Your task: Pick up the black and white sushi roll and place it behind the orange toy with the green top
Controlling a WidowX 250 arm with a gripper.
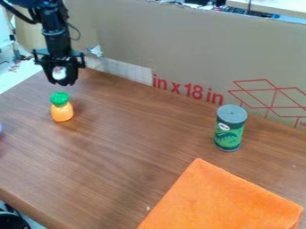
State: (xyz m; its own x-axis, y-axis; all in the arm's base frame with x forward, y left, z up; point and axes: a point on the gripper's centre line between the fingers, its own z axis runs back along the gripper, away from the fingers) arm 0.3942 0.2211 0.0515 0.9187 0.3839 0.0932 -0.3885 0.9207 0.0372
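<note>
Near the gripper (63, 82) | green-topped orange toy (62, 112) upright, top up, long axis vertical | grip: cannot tell

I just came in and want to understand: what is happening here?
A black robot arm is at the far left of the table. Its pincer is nearest to a small orange toy with green top. A pale patch shows at the pincer; whether it is a held thing, I cannot tell. A green can and an orange cloth are further right.
</note>
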